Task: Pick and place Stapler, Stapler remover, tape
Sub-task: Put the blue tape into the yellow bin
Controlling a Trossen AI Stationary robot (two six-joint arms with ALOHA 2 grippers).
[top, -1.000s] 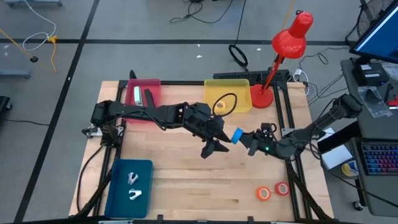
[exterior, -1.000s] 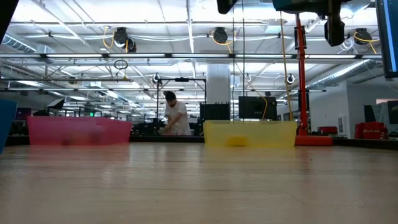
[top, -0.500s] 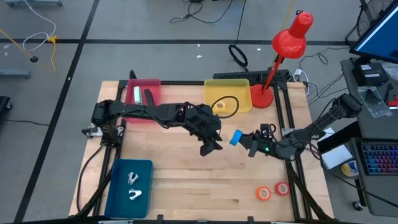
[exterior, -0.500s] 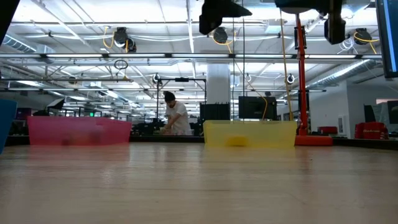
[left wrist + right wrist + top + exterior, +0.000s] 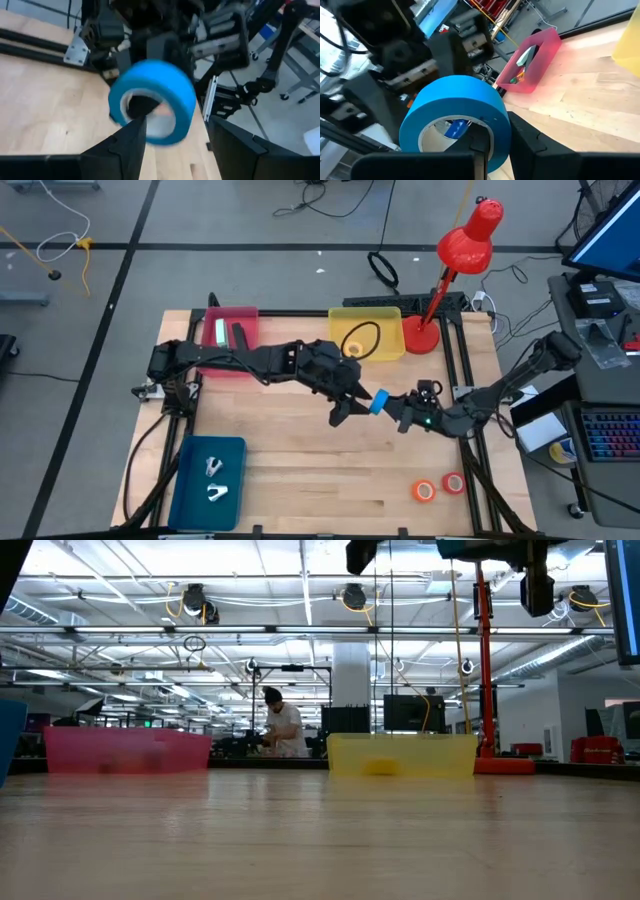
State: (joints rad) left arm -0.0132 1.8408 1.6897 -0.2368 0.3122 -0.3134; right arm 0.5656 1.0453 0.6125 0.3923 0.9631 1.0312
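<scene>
Blue tape roll (image 5: 381, 400) sits mid-air at frame centre-right, clamped in the right gripper (image 5: 392, 406), one finger through the core. Left gripper (image 5: 345, 412), fingers spread apart, is just left of the roll, facing its open hole. Handover likely; left arm nearer the yellow tray (image 5: 392, 321) in the upper centre.

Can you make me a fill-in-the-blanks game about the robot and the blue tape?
1. The right gripper holds a roll of ____ tape.
2. The left gripper is open and close to that roll, above the ____ table.
3. Two more tape rolls lie near the table's corner, one red and one ____.
4. The red lamp stands beside the ____ tray.

Missing words: blue; wooden; orange; yellow
</scene>
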